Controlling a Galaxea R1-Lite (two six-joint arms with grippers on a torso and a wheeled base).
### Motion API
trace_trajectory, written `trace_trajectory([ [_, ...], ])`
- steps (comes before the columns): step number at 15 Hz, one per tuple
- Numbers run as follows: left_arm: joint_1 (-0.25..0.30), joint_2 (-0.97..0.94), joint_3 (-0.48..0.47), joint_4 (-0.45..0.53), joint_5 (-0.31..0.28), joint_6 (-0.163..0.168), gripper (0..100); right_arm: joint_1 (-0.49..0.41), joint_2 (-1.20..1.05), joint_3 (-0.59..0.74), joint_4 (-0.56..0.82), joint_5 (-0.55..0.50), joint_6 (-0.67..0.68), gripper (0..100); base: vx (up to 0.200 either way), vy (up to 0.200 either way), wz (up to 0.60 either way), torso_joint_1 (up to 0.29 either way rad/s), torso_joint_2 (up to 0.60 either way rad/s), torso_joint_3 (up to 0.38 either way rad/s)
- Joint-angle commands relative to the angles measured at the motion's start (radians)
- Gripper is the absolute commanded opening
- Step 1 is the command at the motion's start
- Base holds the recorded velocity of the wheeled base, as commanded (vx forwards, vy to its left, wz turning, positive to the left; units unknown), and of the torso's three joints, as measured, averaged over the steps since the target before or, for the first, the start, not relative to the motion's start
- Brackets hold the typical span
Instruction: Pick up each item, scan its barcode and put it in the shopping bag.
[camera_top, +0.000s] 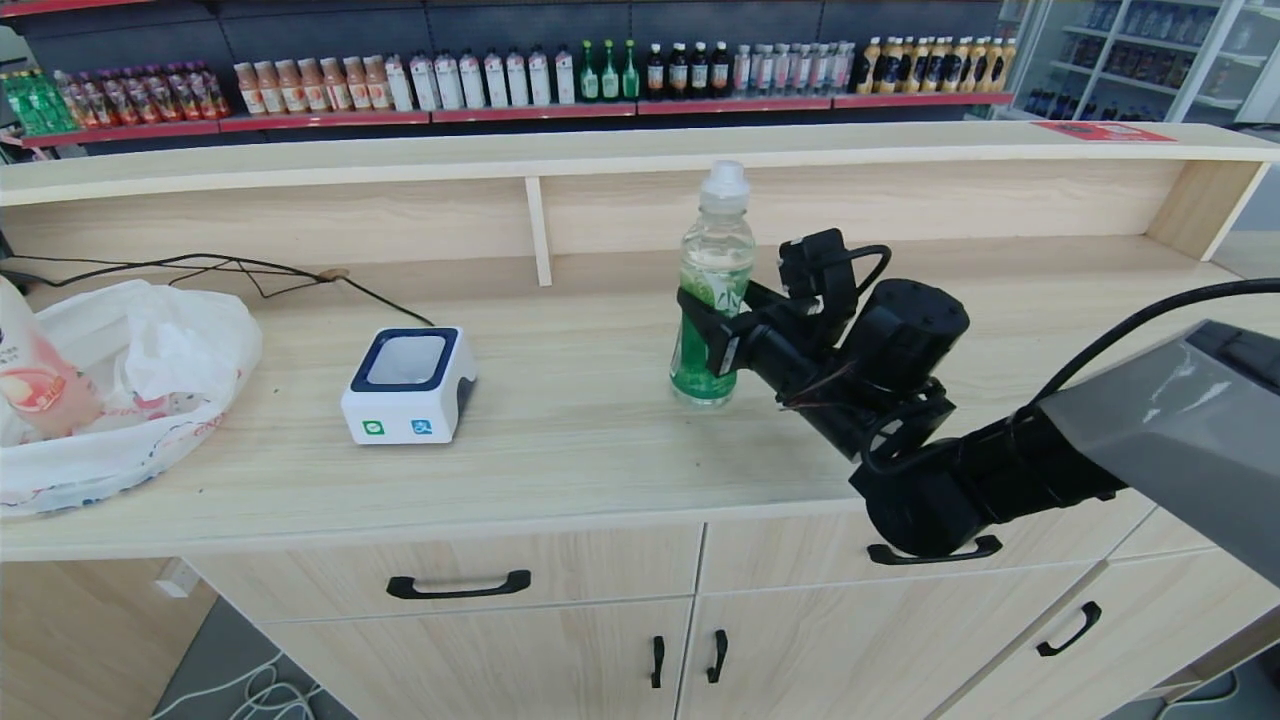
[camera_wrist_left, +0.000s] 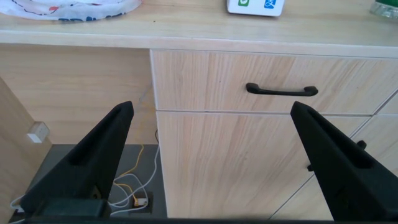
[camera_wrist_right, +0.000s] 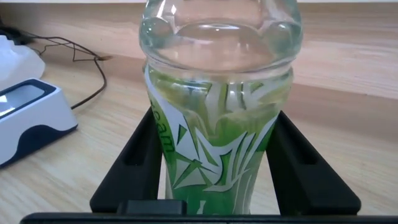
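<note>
Bottle (camera_top: 716, 245) upright on counter (camera_top: 580, 440), waist between right gripper (camera_top: 712, 322) jaws, which look pinched on it, though contact is hard to confirm. Scanner (camera_top: 408, 385) well clear of those jaws. Left gripper (camera_wrist_left: 211, 109) jaws spread, facing drawer (camera_wrist_left: 205, 74).

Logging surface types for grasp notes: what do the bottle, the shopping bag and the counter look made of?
The bottle looks like clear glossy plastic: see-through above a printed green label. The shopping bag: thin white plastic film, crinkled, translucent. The counter: pale matte wood grain, likely laminate rather than solid wood.
</note>
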Motion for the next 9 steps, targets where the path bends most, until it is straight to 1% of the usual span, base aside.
trace_trajectory([
  [1, 0.0, 0.0, 0.0, 0.0, 0.0, 0.0, 100, 0.001, -0.028, 0.004, -0.002, 0.002, 0.002, 0, 0.0, 0.0, 0.0, 0.0, 0.0, 0.0],
  [6, 0.0, 0.0, 0.0, 0.0, 0.0, 0.0, 100, 0.013, -0.077, 0.052, -0.002, 0.013, 0.004, 0, 0.0, 0.0, 0.0, 0.0, 0.0, 0.0],
  [9, 0.0, 0.0, 0.0, 0.0, 0.0, 0.0, 100, 0.053, -0.143, 0.118, -0.008, 0.034, 0.012, 0, 0.0, 0.0, 0.0, 0.0, 0.0, 0.0],
])
